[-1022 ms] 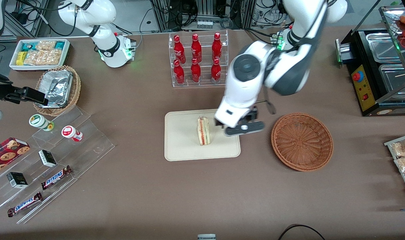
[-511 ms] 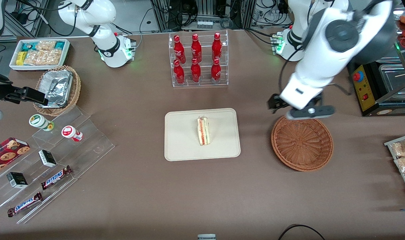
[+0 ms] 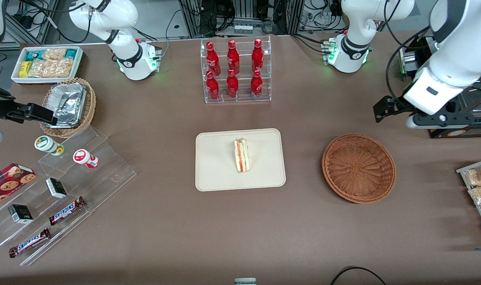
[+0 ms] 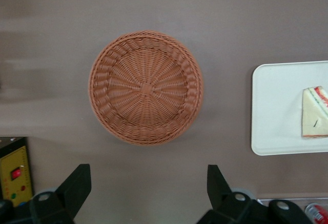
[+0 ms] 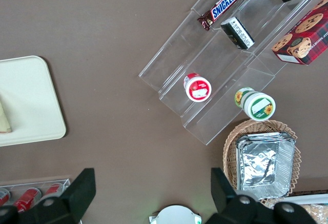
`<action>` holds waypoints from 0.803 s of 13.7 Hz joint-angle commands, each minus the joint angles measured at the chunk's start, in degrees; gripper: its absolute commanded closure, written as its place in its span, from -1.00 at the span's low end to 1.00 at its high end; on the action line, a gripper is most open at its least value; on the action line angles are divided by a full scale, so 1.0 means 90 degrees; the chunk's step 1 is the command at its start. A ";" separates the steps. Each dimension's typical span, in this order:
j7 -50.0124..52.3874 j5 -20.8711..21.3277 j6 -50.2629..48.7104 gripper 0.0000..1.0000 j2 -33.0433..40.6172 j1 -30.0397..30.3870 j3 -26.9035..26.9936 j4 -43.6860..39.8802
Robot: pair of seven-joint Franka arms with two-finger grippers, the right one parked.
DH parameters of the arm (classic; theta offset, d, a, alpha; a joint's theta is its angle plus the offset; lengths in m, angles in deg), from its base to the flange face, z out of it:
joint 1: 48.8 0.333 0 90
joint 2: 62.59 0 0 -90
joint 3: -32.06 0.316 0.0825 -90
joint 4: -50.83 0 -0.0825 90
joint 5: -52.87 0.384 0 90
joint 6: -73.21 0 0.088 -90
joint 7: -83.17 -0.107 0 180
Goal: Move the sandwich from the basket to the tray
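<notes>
The sandwich (image 3: 241, 155) stands at the middle of the tray (image 3: 216, 174), well inside its rim, while the gripper (image 4: 146, 190), fingers (image 4: 76, 184) spread wide and holding nothing, hangs high, clear of the bare basket (image 3: 358, 168).

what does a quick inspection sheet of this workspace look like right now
surface: brown table, no spills seen
sandwich: on the tray, cut edge up
basket: nothing in it, beside the tray toward the working arm's end
clutter: cola bottle rack, snack bin, foil-container basket, acrylic steps with candy bars
tool: open, holding nothing, raised above the table near the basket
cables: black loop at the table edge nearest the front camera
surroundings: food warmer at the working arm's end
</notes>
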 commanded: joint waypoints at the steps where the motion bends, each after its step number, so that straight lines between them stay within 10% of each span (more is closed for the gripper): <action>1: -0.0327 0.0070 -0.0330 -0.99 0.0080 0.0226 -0.0068 -0.0147; 11: -0.1001 0.0207 -0.0331 -1.00 0.0003 0.0256 0.0537 -0.0351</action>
